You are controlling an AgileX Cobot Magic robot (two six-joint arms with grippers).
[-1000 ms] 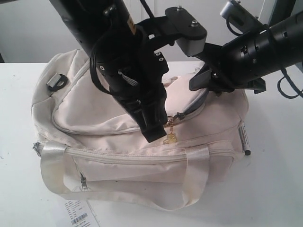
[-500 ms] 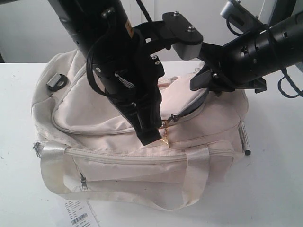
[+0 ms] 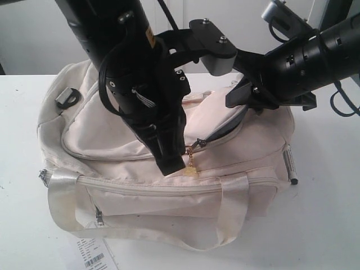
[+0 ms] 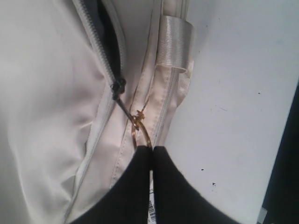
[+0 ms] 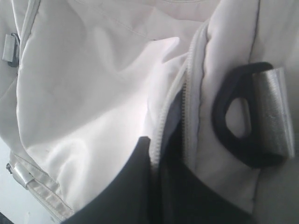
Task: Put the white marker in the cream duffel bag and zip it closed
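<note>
Cream duffel bag (image 3: pixel 112 135) on surface (image 3: pixel 326 225), soft and limp; left pincer (image 4: pixel 151 151) clamped on gold zip pull (image 4: pixel 138 116), right pincer (image 5: pixel 154 154) pinching flap edge (image 5: pixel 161 121); white marker (image 3: pixel 290 164) outside by bag's end, probably light and slick, so grip mid-barrel.

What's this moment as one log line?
left tool: shut on zip pull; right tool: pinching cream duffel bag; white marker: beside bag

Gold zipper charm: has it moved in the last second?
Yes. The charm has slid leftward along the bag, farther from the marker, which stayed put.
</note>
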